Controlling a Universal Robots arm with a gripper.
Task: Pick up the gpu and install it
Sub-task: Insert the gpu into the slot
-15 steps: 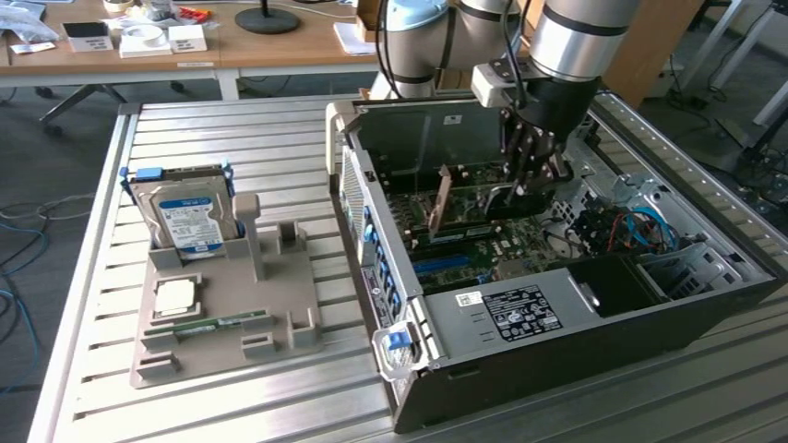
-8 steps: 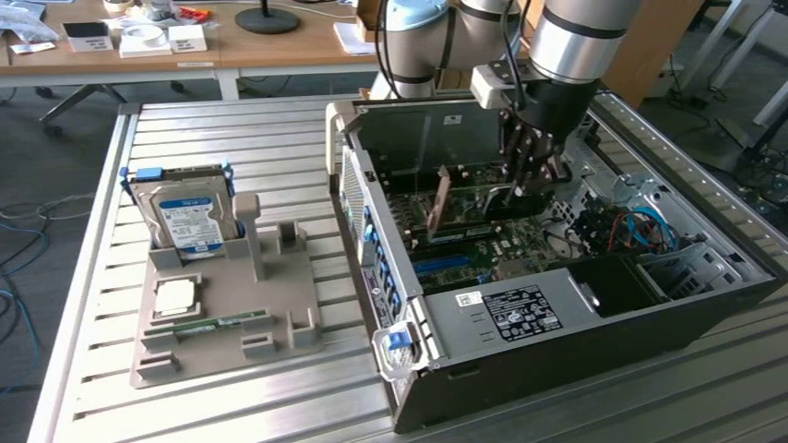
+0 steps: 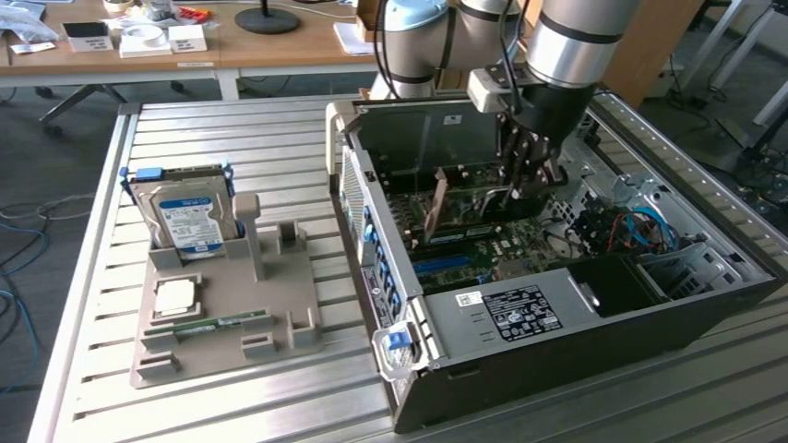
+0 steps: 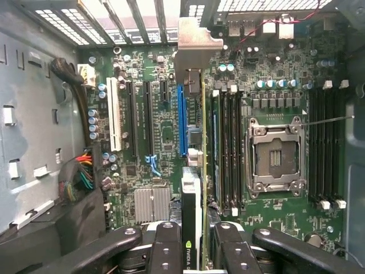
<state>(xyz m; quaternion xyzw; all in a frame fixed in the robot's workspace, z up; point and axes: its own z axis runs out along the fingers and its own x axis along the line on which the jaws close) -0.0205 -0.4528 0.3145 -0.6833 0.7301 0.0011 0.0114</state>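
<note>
One gpu [image 4: 191,211], seen edge-on, is clamped between the fingers [image 4: 168,248] of the gripper [image 4: 198,251]. It hangs over the motherboard [image 4: 159,137] near the blue slot [image 4: 181,120], inside the open computer case [image 3: 591,332] on the counter [image 3: 246,401].

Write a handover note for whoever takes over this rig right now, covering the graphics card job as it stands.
Gripper: shut on the gpu, card held edge-on.
Where: inside the open computer case, over the motherboard, close alongside the blue slot.
Done: gpu picked up and brought into the case.
Left: install not finished. The card is not released, and I cannot tell whether it sits in a slot.
</note>
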